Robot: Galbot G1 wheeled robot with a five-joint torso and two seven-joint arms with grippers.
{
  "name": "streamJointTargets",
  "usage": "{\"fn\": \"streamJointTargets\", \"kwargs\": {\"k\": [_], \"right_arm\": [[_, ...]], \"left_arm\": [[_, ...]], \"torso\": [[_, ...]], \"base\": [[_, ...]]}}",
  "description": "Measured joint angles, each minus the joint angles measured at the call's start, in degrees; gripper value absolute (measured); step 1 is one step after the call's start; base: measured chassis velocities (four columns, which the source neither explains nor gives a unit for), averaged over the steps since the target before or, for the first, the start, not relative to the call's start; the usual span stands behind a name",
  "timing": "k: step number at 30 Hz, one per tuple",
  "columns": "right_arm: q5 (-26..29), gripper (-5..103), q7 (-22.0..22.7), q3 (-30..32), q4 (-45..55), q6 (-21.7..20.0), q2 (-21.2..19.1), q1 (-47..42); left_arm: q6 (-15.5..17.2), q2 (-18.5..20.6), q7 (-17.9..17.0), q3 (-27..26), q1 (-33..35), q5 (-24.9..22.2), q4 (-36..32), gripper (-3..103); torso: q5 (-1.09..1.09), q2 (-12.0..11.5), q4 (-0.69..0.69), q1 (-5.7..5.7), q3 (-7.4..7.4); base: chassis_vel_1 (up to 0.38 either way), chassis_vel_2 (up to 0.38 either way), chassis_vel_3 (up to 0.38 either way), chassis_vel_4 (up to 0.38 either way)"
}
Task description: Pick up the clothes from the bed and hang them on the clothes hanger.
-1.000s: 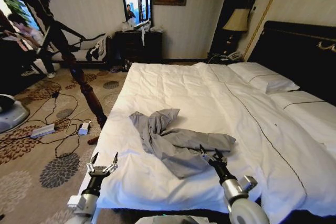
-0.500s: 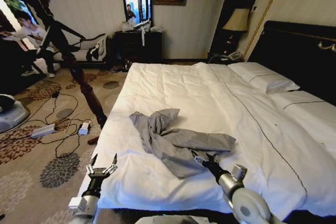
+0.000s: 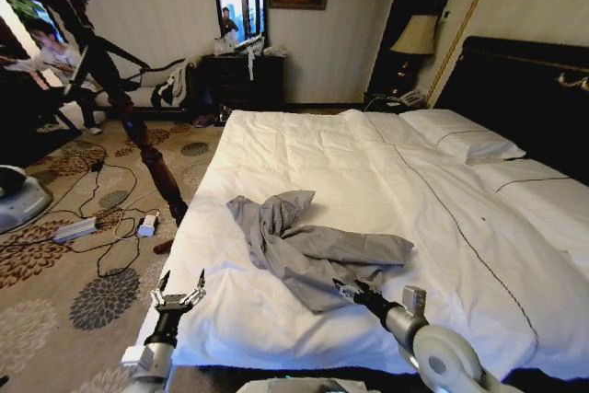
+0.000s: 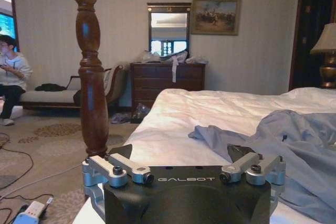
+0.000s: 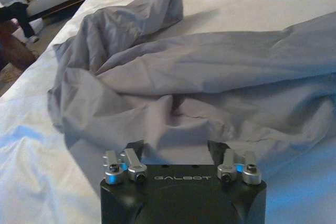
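The right gripper (image 3: 348, 290) lies low over the near part of the bed (image 3: 304, 149), its dark fingers spread apart with nothing between them. Their tips sit over the shirt, just inside the near edge of the thin fabric. Whether they press on the cloth I cannot tell. In the right wrist view the right gripper (image 5: 176, 148) has rumpled cloth directly ahead of its released tips, and the shirt (image 5: 199, 77) rises beyond them in soft, deep folds, light grey-blue, matte and limp. One long fold runs off to the far side of the claw, and a bunched ridge climbs away in front of it.

The duvet under the shirt is smooth white cotton with shallow creases. Beyond the claw, toward the tall black headboard (image 3: 520, 89), lie white pillows (image 3: 460, 138) edged with thin dark piping.

The left gripper (image 3: 179, 297) hangs at the bed's near left corner, well apart from the shirt, fingers splayed and holding nothing. From the left wrist view, the left gripper (image 4: 186, 169) has the shirt (image 4: 294, 140) off to one side ahead, and a turned, glossy dark wooden post (image 4: 92, 77) stands just in front of it on the patterned carpet (image 3: 83, 255).
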Motion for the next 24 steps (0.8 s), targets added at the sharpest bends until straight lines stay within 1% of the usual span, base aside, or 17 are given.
{"fn": "streamJointTargets", "kwargs": {"k": [2, 3, 6, 8, 11, 13, 16, 18, 19, 20, 24], "right_arm": [[-0.7, 57, -0.5, 0.0, 0.2, -0.1, 0.1, -0.3], [-0.7, 57, -0.5, 0.0, 0.2, -0.1, 0.1, -0.3], [-1.9, 40, -1.0, 0.0, 0.6, -0.1, 0.1, -1.0], [-2.1, 40, -1.1, 0.1, 0.6, -0.1, 0.1, -1.1], [-3.7, 24, -2.0, 0.7, 0.8, 0.4, 0.1, -2.2], [-3.9, 24, -2.2, 0.9, 0.8, 0.5, 0.1, -2.3], [-4.3, 8, -2.6, 1.5, 0.9, 1.0, 0.1, -2.8], [-4.4, 8, -2.7, 1.6, 0.9, 1.1, 0.1, -2.9], [-4.4, 3, -2.8, 1.7, 1.0, 1.2, 0.1, -3.0], [-4.5, 1, -3.0, 1.9, 1.1, 1.4, 0.0, -3.3], [-4.7, 0, -3.3, 2.0, 1.2, 1.9, 0.0, -3.5]], "left_arm": [[-0.3, -0.1, -0.2, -0.2, 0.4, 0.0, 0.0, 100], [-0.3, -0.1, -0.2, -0.2, 0.4, 0.0, 0.0, 100], [-0.6, -0.1, -0.5, -0.6, 0.7, -0.2, -0.1, 100], [-0.7, 0.0, -0.6, -0.6, 0.7, -0.3, -0.1, 100], [-0.7, 0.1, -1.0, -0.7, 0.7, -0.8, -0.2, 100], [-0.7, 0.1, -1.1, -0.7, 0.7, -0.9, -0.2, 100], [-0.7, 0.0, -1.3, -0.6, 0.5, -1.1, -0.1, 100], [-0.7, 0.0, -1.3, -0.6, 0.5, -1.1, -0.1, 100], [-0.7, 0.1, -1.3, -0.6, 0.4, -1.3, -0.1, 100], [-0.6, 0.2, -1.4, -0.6, 0.3, -1.7, 0.0, 100], [-0.5, 0.3, -1.5, -0.7, 0.3, -2.1, 0.0, 100]], "torso": [[0.0, 0.0, 0.0, 0.0, 0.0], [0.0, 0.0, 0.0, 0.0, 0.0], [0.0, 0.0, 0.0, 0.0, 0.0], [0.0, 0.0, 0.0, 0.0, 0.0], [0.0, 0.0, 0.0, 0.0, 0.0], [0.0, 0.0, 0.0, 0.0, 0.0], [0.0, 0.0, 0.0, 0.0, 0.0], [0.0, 0.0, 0.0, 0.0, 0.0], [0.0, 0.0, 0.0, 0.0, 0.0], [0.0, 0.0, 0.0, 0.0, 0.0], [0.0, 0.0, 0.0, 0.0, 0.0]], "base": [[0.0, 0.0, 0.0, 0.0], [0.0, 0.0, 0.0, 0.0], [0.0, 0.0, 0.0, 0.0], [0.0, 0.0, 0.0, 0.0], [0.0, 0.0, 0.0, 0.0], [0.0, 0.0, 0.0, 0.0], [0.0, 0.0, 0.0, 0.0], [0.0, 0.0, 0.0, 0.0], [0.0, 0.0, 0.0, 0.0], [0.0, 0.0, 0.0, 0.0], [0.0, 0.0, 0.0, 0.0]]}}
